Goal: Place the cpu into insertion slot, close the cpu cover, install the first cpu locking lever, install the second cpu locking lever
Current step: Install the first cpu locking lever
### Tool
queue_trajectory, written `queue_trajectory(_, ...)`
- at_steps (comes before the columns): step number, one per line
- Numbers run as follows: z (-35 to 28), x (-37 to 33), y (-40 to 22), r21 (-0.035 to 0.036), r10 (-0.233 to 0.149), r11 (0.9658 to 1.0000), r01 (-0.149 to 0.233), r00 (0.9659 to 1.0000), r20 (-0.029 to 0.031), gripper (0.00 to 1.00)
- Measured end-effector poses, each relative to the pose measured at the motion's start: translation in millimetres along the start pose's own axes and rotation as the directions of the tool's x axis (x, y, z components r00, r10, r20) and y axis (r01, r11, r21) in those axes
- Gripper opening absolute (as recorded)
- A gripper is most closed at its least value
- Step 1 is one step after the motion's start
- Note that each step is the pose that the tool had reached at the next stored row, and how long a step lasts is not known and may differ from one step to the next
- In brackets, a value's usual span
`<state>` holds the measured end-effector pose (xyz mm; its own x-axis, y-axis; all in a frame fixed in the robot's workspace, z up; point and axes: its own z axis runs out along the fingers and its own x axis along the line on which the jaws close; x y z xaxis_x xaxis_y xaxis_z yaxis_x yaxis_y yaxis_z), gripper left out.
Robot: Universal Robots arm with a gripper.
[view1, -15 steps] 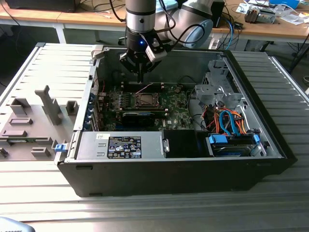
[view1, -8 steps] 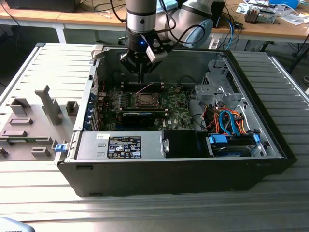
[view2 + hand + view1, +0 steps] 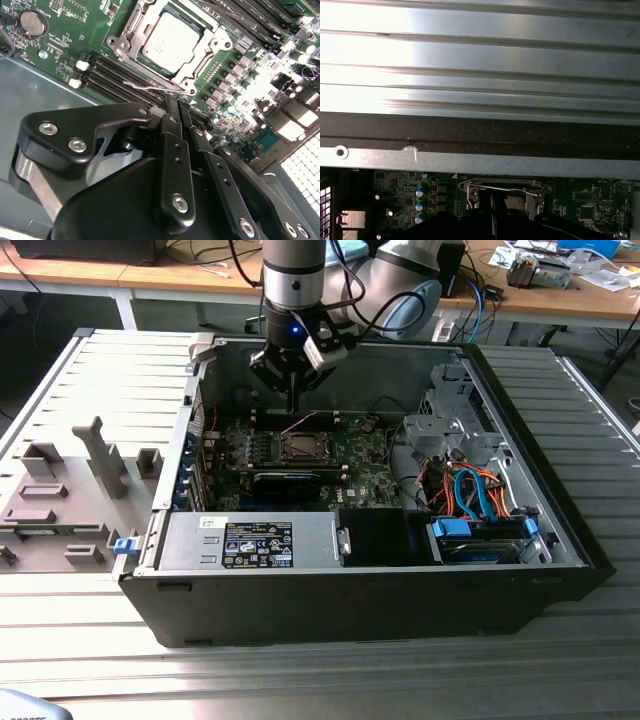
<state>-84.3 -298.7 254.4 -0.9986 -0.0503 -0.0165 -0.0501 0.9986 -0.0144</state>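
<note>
Already the cpu (image 3: 170,41) sat in the slot (image 3: 131,27) under the cover (image 3: 210,49); gripper (image 3: 176,107), clenched and empty, hung at six o'clock, one lever (image 3: 145,89) unlatched.

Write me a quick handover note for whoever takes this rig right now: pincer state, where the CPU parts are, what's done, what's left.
Pincer: shut, holding nothing, poised just above the green motherboard beside the socket.
Silvery-grey square cpu: already seated in the metal-rimmed insertion slot.
Thin silver cpu cover: appears closed around the chip.
Thin wire locking lever: stands raised at the socket edge nearest the pincer, unlatched.
Left: both locking levers, as far as the views show.
</note>
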Motion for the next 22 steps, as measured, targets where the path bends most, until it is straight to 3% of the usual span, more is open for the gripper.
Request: queue_trajectory(22,4.5,-3.2,-0.1,-0.0003,0.002,1.0,-0.002,1.0,0.0,0.16)
